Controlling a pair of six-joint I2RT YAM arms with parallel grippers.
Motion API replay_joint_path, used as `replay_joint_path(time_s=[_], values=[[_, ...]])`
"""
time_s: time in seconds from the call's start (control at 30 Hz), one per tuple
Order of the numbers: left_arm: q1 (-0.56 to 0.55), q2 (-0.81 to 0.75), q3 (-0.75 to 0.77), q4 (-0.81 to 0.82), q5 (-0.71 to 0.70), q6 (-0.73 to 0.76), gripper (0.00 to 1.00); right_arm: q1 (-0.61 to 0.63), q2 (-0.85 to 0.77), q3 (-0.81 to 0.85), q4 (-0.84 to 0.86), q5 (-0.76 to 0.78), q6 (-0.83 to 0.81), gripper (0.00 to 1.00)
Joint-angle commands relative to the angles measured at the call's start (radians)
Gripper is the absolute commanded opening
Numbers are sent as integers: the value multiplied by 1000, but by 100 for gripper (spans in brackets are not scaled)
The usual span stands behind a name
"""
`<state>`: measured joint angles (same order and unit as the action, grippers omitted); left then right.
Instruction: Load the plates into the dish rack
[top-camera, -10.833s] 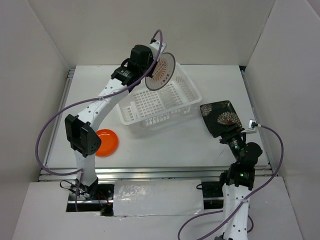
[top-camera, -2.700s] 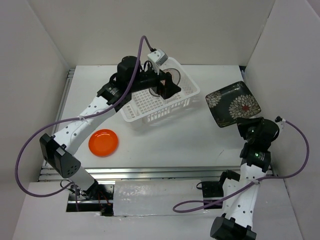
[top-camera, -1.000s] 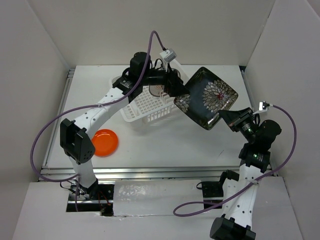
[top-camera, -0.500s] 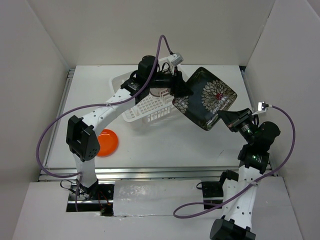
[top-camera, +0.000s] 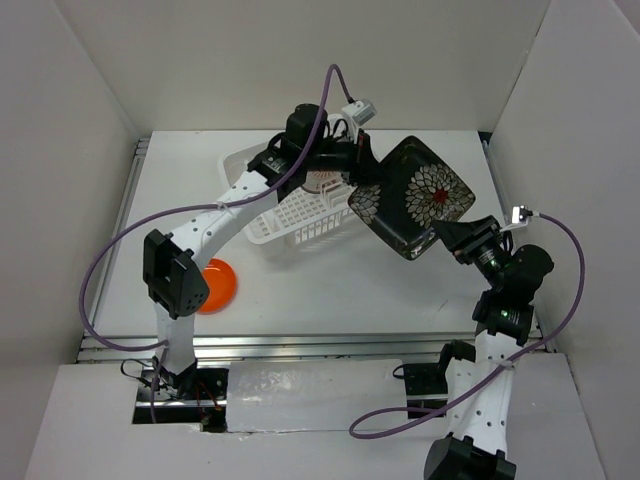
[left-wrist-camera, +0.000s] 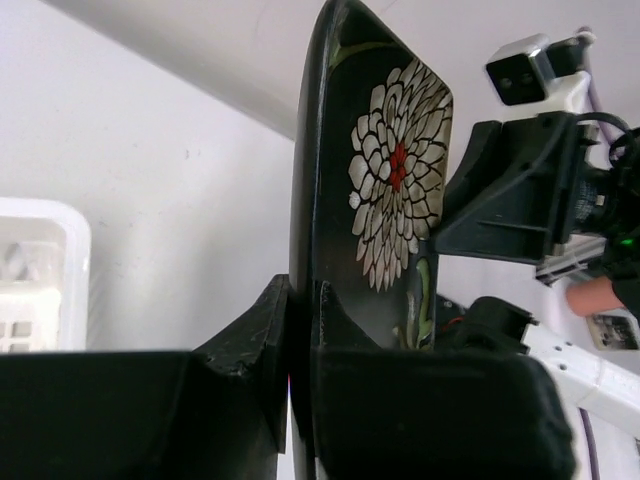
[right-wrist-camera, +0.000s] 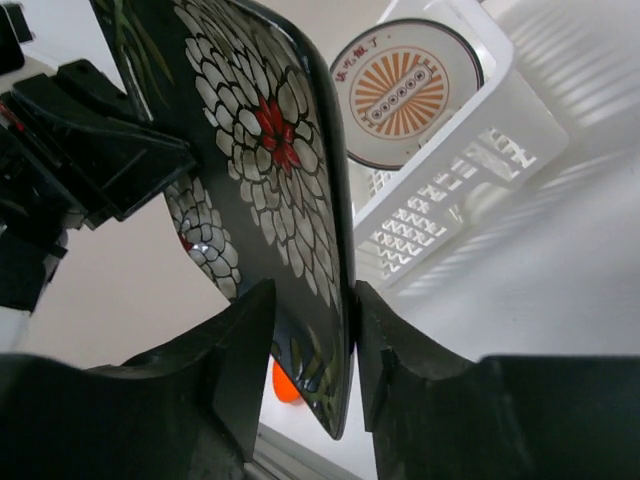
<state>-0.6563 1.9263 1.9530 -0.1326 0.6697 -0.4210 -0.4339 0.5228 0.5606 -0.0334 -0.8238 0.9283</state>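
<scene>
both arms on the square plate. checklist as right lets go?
1. Left end effector shut on dark square plate's edge: ok.
2. Right end effector opening at its other side: ok.
3. Plate held off the table: ok.
4. Left grip firm enough to carry alone: cannot tell.
5. Dish rack shows bare grid beside white sunburst plate: ok.
6. Orange plate sits clear of the path: ok.

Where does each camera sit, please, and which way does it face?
Top external: above and behind the bases, looking down on the table, dish rack and both arms.
Left wrist: along the left gripper, edge-on at the dark square plate, toward the right gripper.
Right wrist: past its own fingers toward the sunburst plate in the rack.
Shared: the dark square plate, clamped by the left gripper, the right one opening.
</scene>
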Motion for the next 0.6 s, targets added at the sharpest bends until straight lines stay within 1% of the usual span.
replay_joint_path(time_s=[0.0,0.03,0.07,0.17,0.23,0.3,0.4,0.43,0.5,0.57], values=[[-5,-3,84,-24,-73,91,0,7,-9,-11,138,5,38,46],[-6,2,96,-44,-87,105,0,9,-4,-21,151,2,43,52],[-5,7,127,-65,-107,116,0,9,-3,-24,155,2,44,67],[-3,29,220,-183,-154,160,0,9,-1,-34,153,12,43,84],[0,45,282,-254,-191,192,0,7,-7,-36,142,21,29,89],[6,48,311,-286,-237,214,0,7,-14,-36,125,31,15,90],[20,56,403,-372,-312,266,0,7,-36,-33,78,52,-22,92],[29,59,447,-412,-359,281,0,7,-47,-30,43,57,-34,92],[44,53,463,-432,-410,316,0,4,-63,-33,15,72,-65,93],[67,22,436,-427,-424,336,0,6,-84,-51,1,81,-77,94]])
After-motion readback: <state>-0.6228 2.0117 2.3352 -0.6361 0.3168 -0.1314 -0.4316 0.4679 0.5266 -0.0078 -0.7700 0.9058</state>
